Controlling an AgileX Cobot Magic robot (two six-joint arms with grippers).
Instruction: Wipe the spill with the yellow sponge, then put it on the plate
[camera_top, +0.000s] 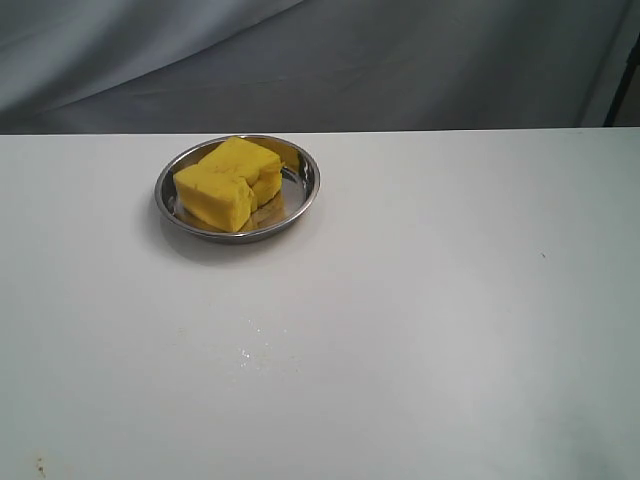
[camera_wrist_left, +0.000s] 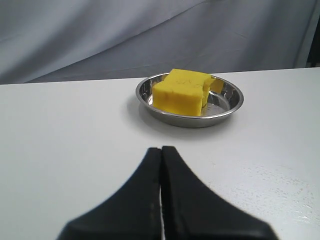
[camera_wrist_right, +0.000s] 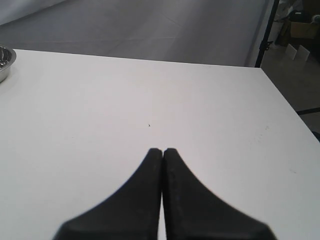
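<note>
Exterior view: yellow sponge (camera_top: 229, 181) lies in plate (camera_top: 300, 195).

Table (camera_top: 430, 330): white, matte, flat top; fills the lower part of the exterior view.
Directly on it:
1. Plate (camera_top: 262, 234): round, shallow, shiny steel with a raised rim; stands left of centre, near the far edge.
2. Droplets (camera_top: 250, 348): a faint, pale scatter of glints on the surface; nearer the camera than the plate, apart from it.
3. Dark speck (camera_top: 543, 256): tiny; right side, well apart from the plate.
4. Brownish marks (camera_top: 40, 466): small; near left corner.
</note>
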